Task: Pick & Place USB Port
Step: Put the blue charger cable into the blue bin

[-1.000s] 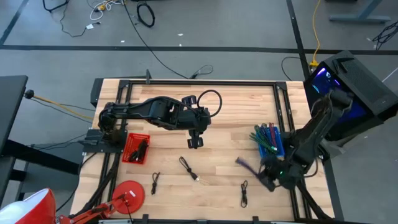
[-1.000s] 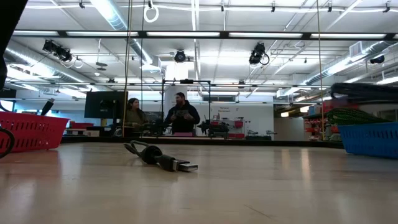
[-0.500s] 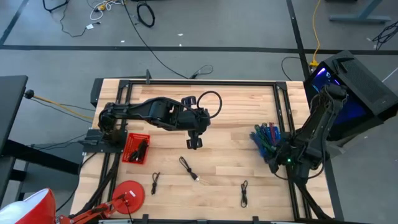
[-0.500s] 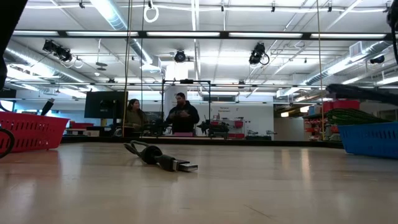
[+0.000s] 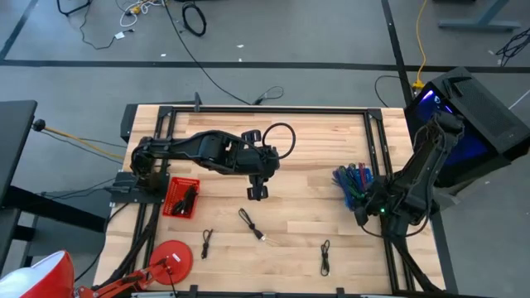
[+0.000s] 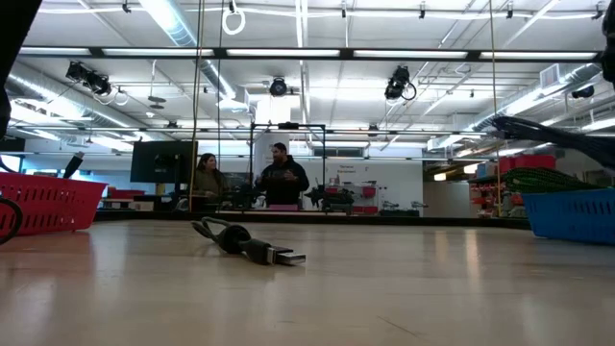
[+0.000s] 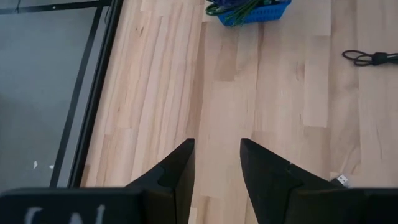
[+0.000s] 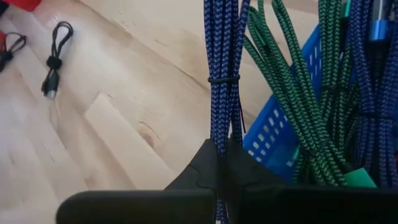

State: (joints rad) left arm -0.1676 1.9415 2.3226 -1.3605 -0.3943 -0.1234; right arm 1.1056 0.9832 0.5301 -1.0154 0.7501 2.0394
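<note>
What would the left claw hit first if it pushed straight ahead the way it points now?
Probably bare table: the open left claw points down over empty wood. Farther along that line sits the blue basket, though depth is unclear.

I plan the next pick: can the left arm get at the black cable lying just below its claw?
Probably yes: the left claw hangs open and empty, and bare table separates it from the black cable.
</note>
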